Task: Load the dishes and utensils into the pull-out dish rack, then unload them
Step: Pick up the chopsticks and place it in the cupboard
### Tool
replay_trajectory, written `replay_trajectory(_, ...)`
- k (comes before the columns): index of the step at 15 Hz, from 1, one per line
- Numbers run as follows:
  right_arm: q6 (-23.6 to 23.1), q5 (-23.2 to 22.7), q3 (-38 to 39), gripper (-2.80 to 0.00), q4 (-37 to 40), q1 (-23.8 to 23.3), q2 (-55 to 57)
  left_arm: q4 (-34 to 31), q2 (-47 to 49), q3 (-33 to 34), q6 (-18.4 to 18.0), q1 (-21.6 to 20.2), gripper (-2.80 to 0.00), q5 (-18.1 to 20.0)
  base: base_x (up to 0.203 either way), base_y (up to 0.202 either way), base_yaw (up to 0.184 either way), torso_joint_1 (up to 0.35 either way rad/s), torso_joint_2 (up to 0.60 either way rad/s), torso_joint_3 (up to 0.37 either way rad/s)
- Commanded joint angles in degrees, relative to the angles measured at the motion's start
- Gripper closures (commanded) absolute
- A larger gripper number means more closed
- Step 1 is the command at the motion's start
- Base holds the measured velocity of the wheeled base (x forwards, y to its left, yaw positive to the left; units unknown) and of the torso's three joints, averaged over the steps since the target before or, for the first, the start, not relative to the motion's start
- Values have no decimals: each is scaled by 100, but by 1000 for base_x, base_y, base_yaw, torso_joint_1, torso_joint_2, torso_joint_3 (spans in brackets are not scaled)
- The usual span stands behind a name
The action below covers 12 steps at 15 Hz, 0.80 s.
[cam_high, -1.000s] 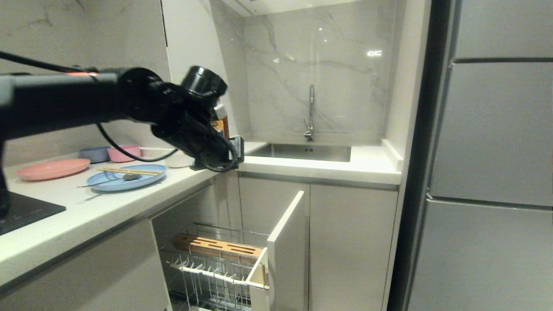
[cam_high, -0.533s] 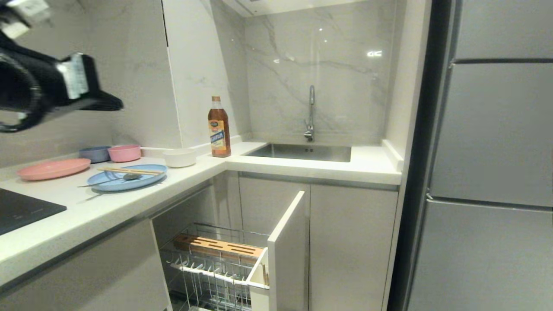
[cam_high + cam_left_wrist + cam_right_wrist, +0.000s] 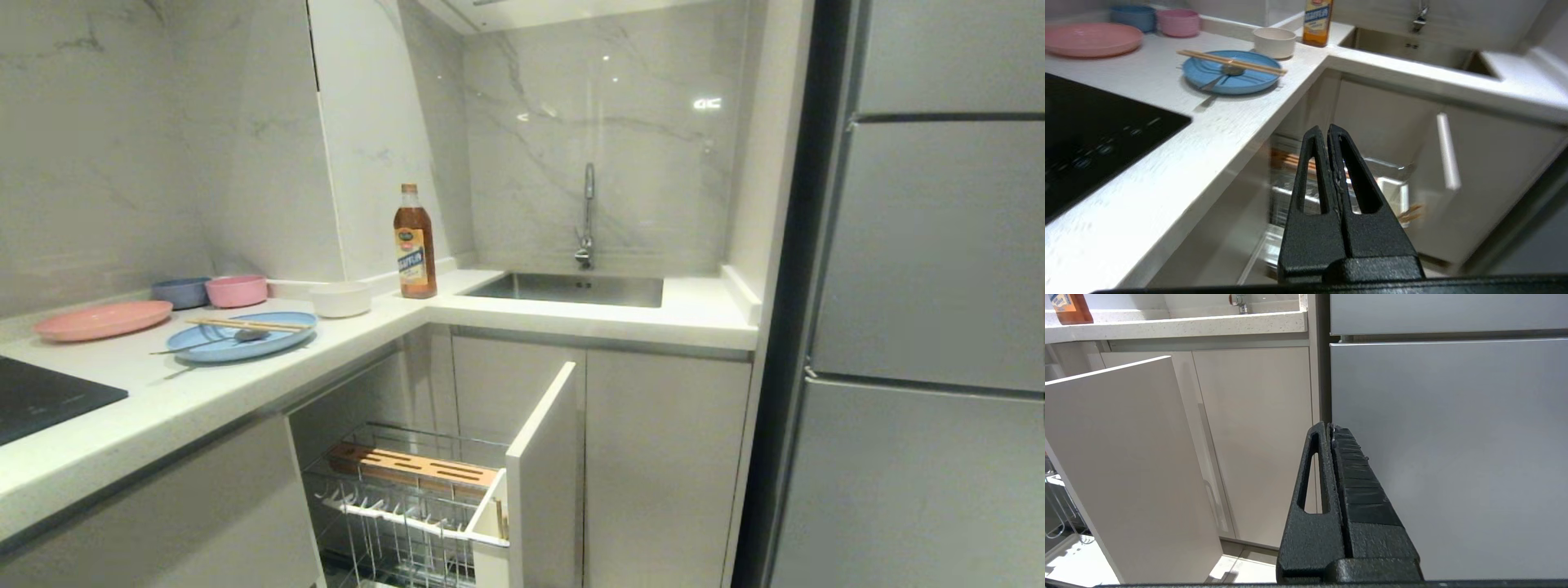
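A light-blue plate (image 3: 241, 337) (image 3: 1231, 72) lies on the white counter, with wooden chopsticks (image 3: 245, 324) (image 3: 1231, 62) and a silver spoon (image 3: 214, 340) (image 3: 1218, 77) resting across it. Just behind it stands the white bowl (image 3: 340, 298) (image 3: 1274, 42). Under the counter the pull-out dish rack (image 3: 408, 498) (image 3: 1290, 179) stands drawn out, its wire basket and slotted wood strip bare, its white front panel (image 3: 543, 474) facing right. My left gripper (image 3: 1327, 130) is shut and holds nothing, drawn back short of the rack and pointing forward toward it; neither arm appears in the head view. My right gripper (image 3: 1329, 428) is shut, parked low facing the fridge.
A pink plate (image 3: 102, 318), a grey-blue bowl (image 3: 180, 291) and a pink bowl (image 3: 237, 290) sit at the counter's far left. A black hob (image 3: 49, 396) lies near the front. A brown bottle (image 3: 415, 241) stands beside the sink (image 3: 575, 287). A grey fridge (image 3: 931, 327) fills the right.
The left arm, which stretched across the head view over the counter, swung away to the upper left and has left that view. The dishes, utensils and rack have not moved.
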State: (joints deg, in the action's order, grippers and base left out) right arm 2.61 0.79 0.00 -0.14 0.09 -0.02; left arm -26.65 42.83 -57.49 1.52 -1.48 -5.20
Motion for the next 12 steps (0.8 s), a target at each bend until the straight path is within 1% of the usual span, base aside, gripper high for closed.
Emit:
replay_trajectory(1,1,0,0,0,-4,0,2,478,-1357,1162,-265,-131,0,68,0,0,0,0,0,0)
replay_trajectory(3,-2,0,0,0,-4,0,2,1205,-2366,2481,-683,-214,0,304,0,0,0,0,0,0)
replay_trajectory(4,3,0,0,0,-4,0,2,1557,-2639,2958,-799,-244,0,382,0,0,0,0,0,0)
replay_trajectory(6,-5,0,0,0,-4,0,2,2142,-2828,3697,-880,-221,0,497,0,0,0,0,0,0)
replay_trajectory(8,3,0,0,0,-4,0,2,2428,-3402,4196,-1047,27,0,559,0,0,0,0,0,0)
replay_trajectory(9,3,0,0,0,-4,0,2,2478,-3709,4491,-1106,81,0,572,0,0,0,0,0,0)
replay_trajectory(11,2,0,0,0,-4,0,2,2614,-4190,5224,-1137,122,0,582,0,0,0,0,0,0)
replay_trajectory(12,3,0,0,0,-4,0,2,2845,-4259,5556,-1102,130,0,582,0,0,0,0,0,0)
